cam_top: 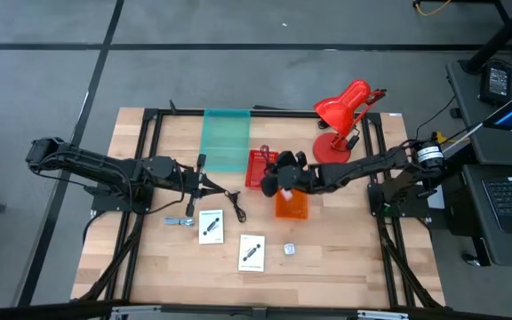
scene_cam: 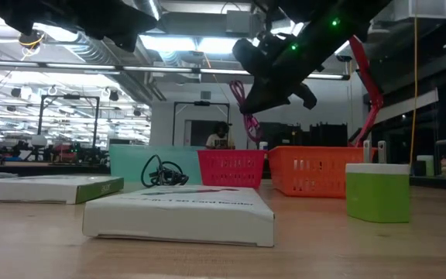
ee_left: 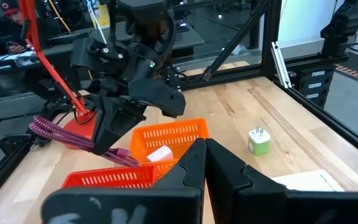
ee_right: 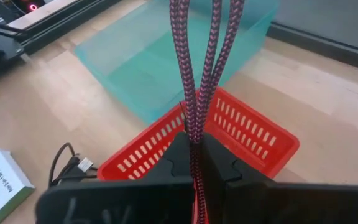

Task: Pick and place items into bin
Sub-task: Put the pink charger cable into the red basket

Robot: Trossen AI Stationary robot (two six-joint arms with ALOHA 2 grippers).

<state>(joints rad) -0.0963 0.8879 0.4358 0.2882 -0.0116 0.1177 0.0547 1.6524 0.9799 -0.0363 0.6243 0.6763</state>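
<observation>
My right gripper is shut on a dark red braided cable above the red basket. It also shows in the low view, with the cable hanging under it. My left gripper is shut and empty, left of the black cable, which lies on the table. Two white cards lie flat near the front, with a bluish piece and a small white piece beside them. My right gripper pinches a bundle of the cable's looped strands between its two fingers. The fingers slant down from the table's right side, and the strands run on past the fingertips. The cable hangs below the gripper, lifted clear above the red basket.
An orange basket with a pale pink piece in it stands next to the red basket. A teal bin lies at the back and a red desk lamp at the back right. A green and white plug stands on the table.
</observation>
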